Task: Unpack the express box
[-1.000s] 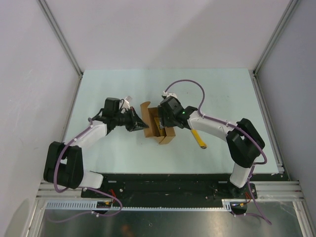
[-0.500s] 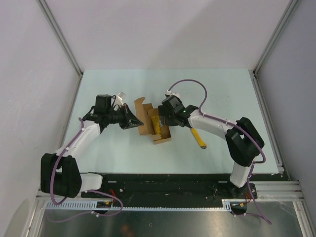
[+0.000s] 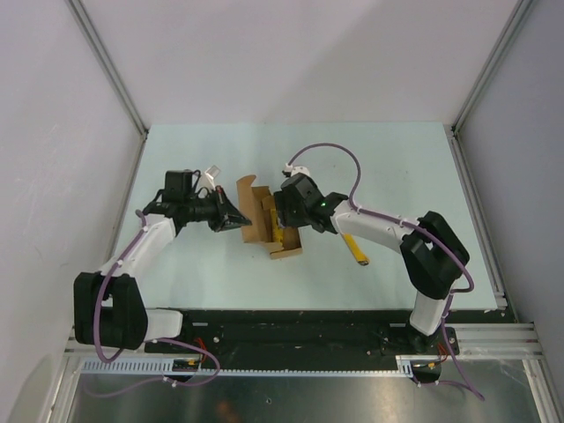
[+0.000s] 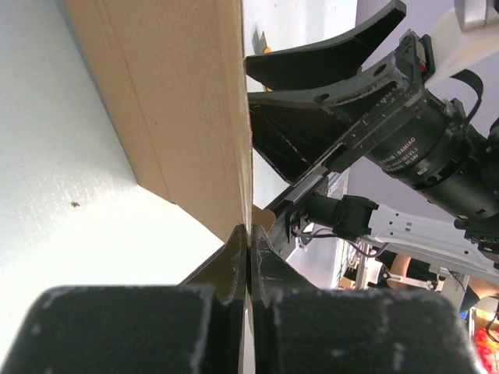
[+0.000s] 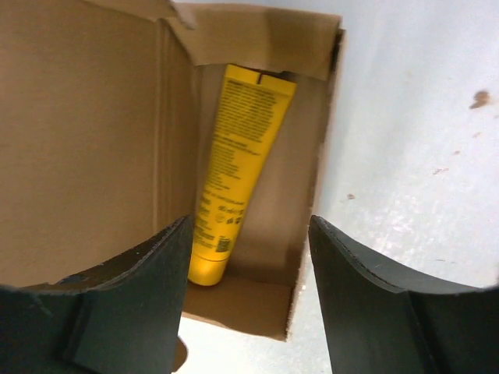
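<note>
The express box (image 3: 256,229) lies open in the middle of the table, its brown flap lid (image 4: 179,101) standing up on the left side. My left gripper (image 3: 235,218) is shut on the edge of that flap, and the pads (image 4: 234,257) pinch the cardboard between them. My right gripper (image 3: 281,217) hovers open right over the box's mouth. Through its fingers (image 5: 148,296) I see a yellow oblong packet (image 5: 238,164) lying along the box's floor (image 5: 257,304). Neither finger touches the packet.
A slim yellow-and-black utility knife (image 3: 355,248) lies on the table right of the box, under the right forearm. White walls with metal posts enclose the pale green table (image 3: 397,167) on three sides.
The left gripper has drawn the flap and the box a little to the left. The right gripper has followed it and now sits over the open box.
</note>
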Controlling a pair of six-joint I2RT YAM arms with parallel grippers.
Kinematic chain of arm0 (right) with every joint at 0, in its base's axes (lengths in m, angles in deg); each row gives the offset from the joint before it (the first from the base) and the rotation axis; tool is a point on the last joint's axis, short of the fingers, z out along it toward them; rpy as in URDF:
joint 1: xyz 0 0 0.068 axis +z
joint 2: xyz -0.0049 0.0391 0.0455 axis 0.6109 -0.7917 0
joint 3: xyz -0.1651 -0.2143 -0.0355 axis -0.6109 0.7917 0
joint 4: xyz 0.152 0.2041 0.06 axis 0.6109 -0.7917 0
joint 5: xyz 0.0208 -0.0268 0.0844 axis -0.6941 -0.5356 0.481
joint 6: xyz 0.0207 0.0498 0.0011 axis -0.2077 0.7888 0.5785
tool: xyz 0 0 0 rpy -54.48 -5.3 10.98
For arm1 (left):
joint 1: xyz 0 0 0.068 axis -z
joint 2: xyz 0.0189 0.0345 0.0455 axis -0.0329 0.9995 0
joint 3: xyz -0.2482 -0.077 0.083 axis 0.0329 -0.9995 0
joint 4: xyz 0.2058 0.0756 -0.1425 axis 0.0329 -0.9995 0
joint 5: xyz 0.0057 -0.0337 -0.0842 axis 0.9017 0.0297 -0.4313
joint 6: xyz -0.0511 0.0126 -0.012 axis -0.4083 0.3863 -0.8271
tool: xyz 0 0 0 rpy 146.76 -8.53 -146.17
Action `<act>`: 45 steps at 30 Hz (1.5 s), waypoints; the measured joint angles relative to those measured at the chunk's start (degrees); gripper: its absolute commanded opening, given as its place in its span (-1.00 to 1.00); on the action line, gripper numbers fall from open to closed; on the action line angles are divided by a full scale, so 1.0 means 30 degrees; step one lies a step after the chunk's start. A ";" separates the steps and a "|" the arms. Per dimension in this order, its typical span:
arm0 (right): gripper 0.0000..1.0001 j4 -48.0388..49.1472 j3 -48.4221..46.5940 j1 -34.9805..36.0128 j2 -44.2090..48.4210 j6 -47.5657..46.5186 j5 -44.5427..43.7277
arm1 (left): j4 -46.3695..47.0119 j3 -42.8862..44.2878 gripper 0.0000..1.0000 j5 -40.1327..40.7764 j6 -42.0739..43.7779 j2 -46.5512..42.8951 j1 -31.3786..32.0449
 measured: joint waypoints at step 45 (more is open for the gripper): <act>-0.45 -0.2798 -0.3315 0.1566 -0.5231 0.1421 -0.3104 | 0.0204 -0.1100 -1.00 -0.1515 0.0765 0.1035 -0.1435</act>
